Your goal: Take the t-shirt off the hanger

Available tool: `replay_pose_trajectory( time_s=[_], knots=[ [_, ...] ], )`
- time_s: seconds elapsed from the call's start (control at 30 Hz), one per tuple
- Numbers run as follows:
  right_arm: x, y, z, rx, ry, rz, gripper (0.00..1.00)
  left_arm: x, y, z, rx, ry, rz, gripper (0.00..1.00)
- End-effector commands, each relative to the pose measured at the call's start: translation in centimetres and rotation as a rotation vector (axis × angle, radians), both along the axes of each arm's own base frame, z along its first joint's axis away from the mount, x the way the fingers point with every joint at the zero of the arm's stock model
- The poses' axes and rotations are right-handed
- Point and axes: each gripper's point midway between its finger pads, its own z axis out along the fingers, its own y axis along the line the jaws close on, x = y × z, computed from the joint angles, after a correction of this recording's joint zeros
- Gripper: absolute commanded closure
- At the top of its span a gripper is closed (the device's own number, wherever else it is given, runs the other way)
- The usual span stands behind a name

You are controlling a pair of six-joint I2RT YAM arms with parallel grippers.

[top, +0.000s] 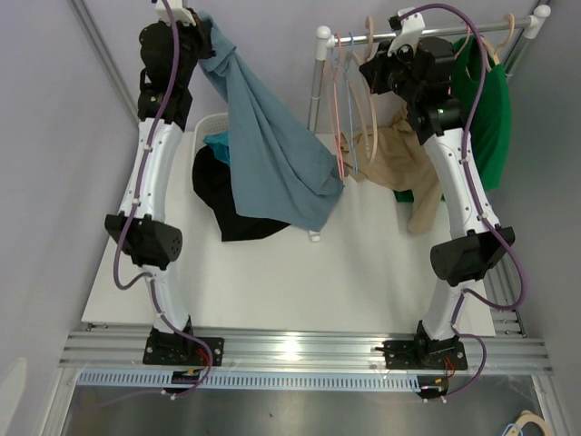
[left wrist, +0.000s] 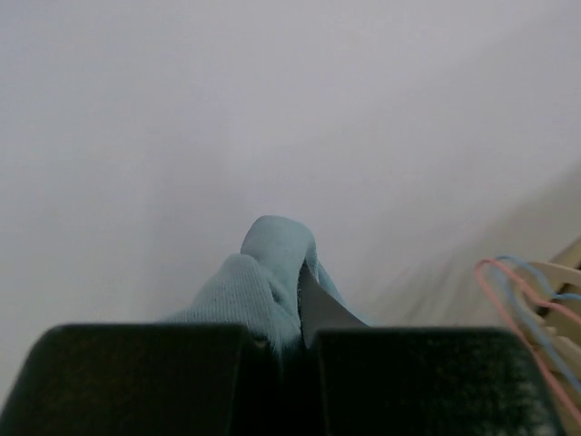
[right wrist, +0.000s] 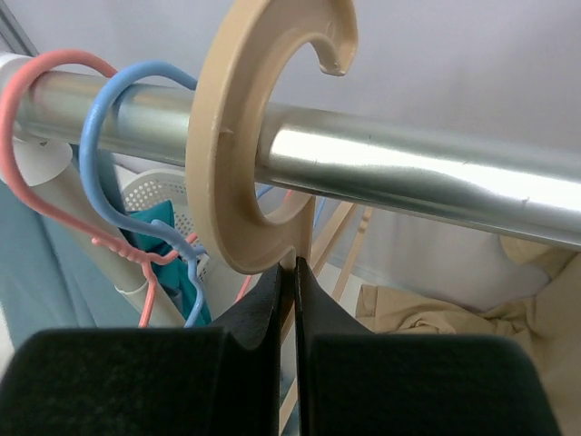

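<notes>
A blue-grey t-shirt [top: 272, 154] hangs from my left gripper [top: 204, 32], which is raised high at the back left. In the left wrist view the jaws [left wrist: 304, 341] are shut on a bunched fold of the t-shirt [left wrist: 268, 272]. The cloth drapes down to the right, and its lower corner reaches the hangers under the rail. My right gripper [top: 377, 71] is up at the metal rail [top: 427, 32]. In its wrist view the gripper [right wrist: 289, 272] is shut on the neck of a beige hanger [right wrist: 222, 163], whose hook sits over the rail [right wrist: 408, 173].
A pink hanger [right wrist: 27, 145] and a blue hanger [right wrist: 109, 154] hang on the rail left of the beige one. A white basket [top: 216, 120] holds teal and black clothes. A tan garment [top: 399, 154] lies on the table below the rail, and a green one [top: 490, 109] hangs at the right.
</notes>
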Motion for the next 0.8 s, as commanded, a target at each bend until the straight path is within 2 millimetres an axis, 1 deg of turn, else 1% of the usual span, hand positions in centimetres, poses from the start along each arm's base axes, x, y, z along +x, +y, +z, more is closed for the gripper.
replay_pose_trajectory(
  time_s=[0.0,0.03,0.1,0.13,0.17,0.23,0.27,0.33,0.37,0.4,0.43,0.47,0.5,0.53,0.57,0.6,0.63,0.67,0.7,0.73,0.77],
  knots=[
    [-0.9,0.8,2.7,0.007,-0.068,0.04,1.0,2.0,3.8,1.6,-0.006,-0.111,0.099,0.99],
    [-1.1,1.2,2.7,0.005,-0.069,0.051,1.0,2.3,5.3,1.2,-0.013,-0.102,0.119,0.99],
    [-1.4,1.7,2.6,0.0,-0.067,0.06,1.0,2.8,6.7,0.5,-0.015,-0.083,0.145,0.99],
    [-1.3,1.8,2.4,-0.004,-0.064,0.06,1.0,2.9,7.8,0.1,-0.025,-0.07,0.158,0.99],
    [-1.3,2.0,2.2,-0.006,-0.059,0.065,1.0,3.0,7.6,-0.2,-0.032,-0.057,0.124,0.99],
    [-1.1,2.1,1.5,-0.008,-0.045,0.07,1.0,3.4,6.9,-2.5,-0.017,0.004,0.086,0.99],
    [-1.1,2.3,1.3,-0.008,-0.041,0.076,1.0,3.8,6.4,-4.3,-0.029,0.045,0.062,0.99],
    [-1.0,2.4,0.7,-0.007,-0.027,0.082,1.0,3.8,5.4,-6.0,-0.059,0.089,0.013,0.99],
    [-1.0,2.6,0.6,-0.003,-0.022,0.087,1.0,4.0,4.0,-9.1,-0.097,0.174,-0.048,0.99],
    [-1.0,2.7,0.1,-0.006,-0.015,0.09,1.0,4.0,3.2,-10.4,-0.109,0.211,-0.072,0.99],
    [-0.9,2.7,-0.2,-0.007,-0.008,0.088,1.0,3.6,1.2,-11.6,-0.111,0.252,-0.101,0.99],
    [-0.9,2.7,-0.3,-0.004,-0.003,0.085,1.0,3.7,0.8,-15.1,-0.109,0.333,-0.063,0.99],
    [-1.1,2.7,-0.3,-0.002,-0.002,0.088,1.0,3.4,0.1,-16.2,-0.107,0.361,-0.047,0.99],
    [-1.2,2.8,-0.5,-0.002,0.005,0.091,1.0,3.0,-1.4,-18.6,-0.096,0.412,-0.044,0.99],
    [-1.3,2.9,-0.5,0.0,0.007,0.094,1.0,2.8,-1.4,-20.8,-0.116,0.469,-0.001,0.99],
    [-1.5,2.8,-0.4,0.0,0.008,0.094,0.99,2.6,-1.9,-22.1,-0.133,0.51,-0.002,0.91],
    [-1.6,2.9,-0.5,-0.001,0.012,0.094,0.94,2.6,-2.3,-23.2,-0.149,0.55,-0.009,0.82],
    [-1.7,2.8,-0.4,-0.001,0.011,0.091,0.88,2.0,-2.6,-25.5,-0.181,0.647,-0.005,0.72],
    [-1.7,2.6,-0.3,-0.005,0.008,0.082,0.76,2.5,-2.5,-25.9,-0.194,0.676,0.011,0.57],
    [-1.8,2.5,-0.3,-0.007,0.009,0.076,0.71,2.4,-2.4,-26.9,-0.197,0.721,0.026,0.54],
    [-1.9,2.4,-0.3,-0.009,0.011,0.071,0.68,2.1,-2.3,-27.4,-0.194,0.751,0.038,0.45]
  ],
)
